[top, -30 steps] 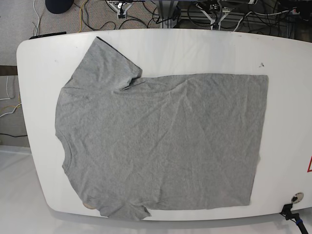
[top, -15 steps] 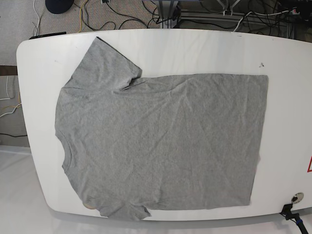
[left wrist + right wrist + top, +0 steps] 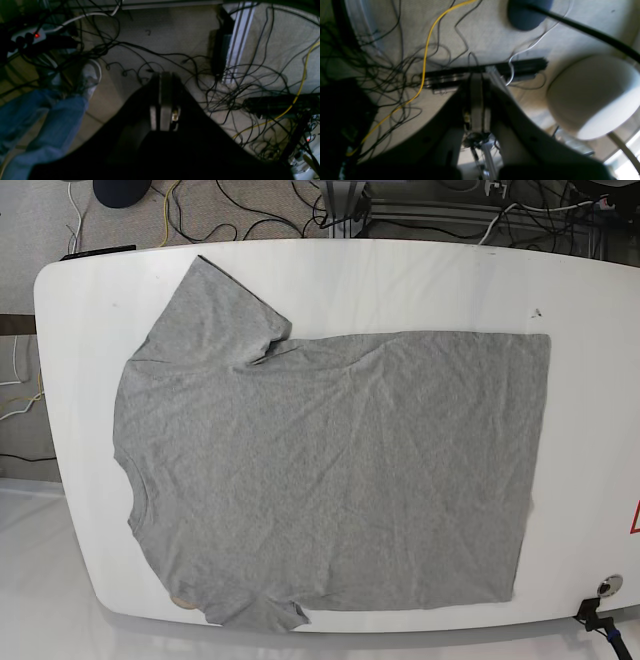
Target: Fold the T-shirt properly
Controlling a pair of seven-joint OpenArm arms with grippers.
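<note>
1. The T-shirt (image 3: 330,470) lies flat and unfolded on the table (image 3: 400,280), collar toward the table's left end, hem toward its right; no fold is made, so all the folding is left.
2. The right gripper (image 3: 477,77) and left gripper (image 3: 163,75) are both closed, empty, off the table above floor cables (image 3: 237,95).
3. No brand, label or writing is readable on the shirt.

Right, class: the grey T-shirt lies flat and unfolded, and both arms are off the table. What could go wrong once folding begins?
1. One sleeve of the T-shirt hangs at the near edge of the table; a pull could drag cloth off.
2. The cloth is wrinkled, so folds may come out uneven.
3. Left gripper and right gripper hang with jaws shut above loose floor cables; a low swing might snag one.
</note>
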